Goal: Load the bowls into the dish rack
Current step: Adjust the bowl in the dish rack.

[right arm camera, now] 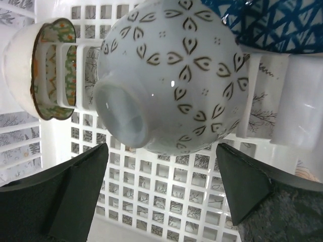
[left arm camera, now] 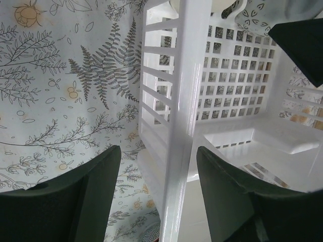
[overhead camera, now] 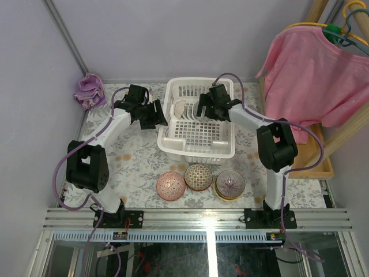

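The white dish rack (overhead camera: 196, 144) stands at mid-table. On their sides inside it lie a white bowl with brown leaf marks (right arm camera: 171, 75), a small bowl with a green-orange inside (right arm camera: 35, 70) and a blue-white bowl (right arm camera: 272, 22). My right gripper (right arm camera: 161, 151) hangs open over the rack floor (right arm camera: 166, 196), its fingers wide of the white bowl and not touching it. My left gripper (left arm camera: 159, 166) is open astride the rack's left wall (left arm camera: 181, 101), with a gap on each side. In front of the rack sit a pink-red bowl (overhead camera: 170, 186), a netted bowl (overhead camera: 198, 176) and a tan-yellow bowl (overhead camera: 230, 184).
A purple cloth (overhead camera: 88, 91) lies at the far left corner. A pink shirt (overhead camera: 317, 75) hangs on a hanger at the right, over a wooden frame (overhead camera: 323, 164). Grey walls close the left and back sides.
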`<state>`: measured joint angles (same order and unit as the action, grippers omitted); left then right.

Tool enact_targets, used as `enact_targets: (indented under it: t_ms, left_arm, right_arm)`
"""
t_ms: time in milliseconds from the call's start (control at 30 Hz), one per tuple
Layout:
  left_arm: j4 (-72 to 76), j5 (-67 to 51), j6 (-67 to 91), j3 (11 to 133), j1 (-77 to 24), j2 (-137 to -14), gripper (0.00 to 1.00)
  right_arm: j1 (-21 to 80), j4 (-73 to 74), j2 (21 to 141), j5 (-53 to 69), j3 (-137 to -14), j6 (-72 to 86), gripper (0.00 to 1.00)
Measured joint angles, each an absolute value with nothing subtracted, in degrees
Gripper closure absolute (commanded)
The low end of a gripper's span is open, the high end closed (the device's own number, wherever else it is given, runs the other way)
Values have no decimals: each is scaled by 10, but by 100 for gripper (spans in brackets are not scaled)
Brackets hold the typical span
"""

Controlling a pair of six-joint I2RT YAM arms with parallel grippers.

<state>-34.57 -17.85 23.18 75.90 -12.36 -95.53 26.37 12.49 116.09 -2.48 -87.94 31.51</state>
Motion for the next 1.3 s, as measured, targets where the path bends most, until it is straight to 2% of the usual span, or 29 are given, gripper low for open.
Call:
enact_targets:
  t_ms: [267,500,900,1300]
  left_arm:
    - [-342,-180,232,759,-124,-955,40]
    - [-342,-181,232,759,-124,-955,40]
    - [-342,-181,232,759,-124,-955,40]
    - [-342,-180,231,759,-124,-957,39]
  right_arm:
    - [266,84,1132,6,-841,335,3]
    - [281,118,1122,-72,-866,323,1]
    - [285,175,1203,-182,-1037,257,1]
    - [285,142,1231,-167,-1001,250,1]
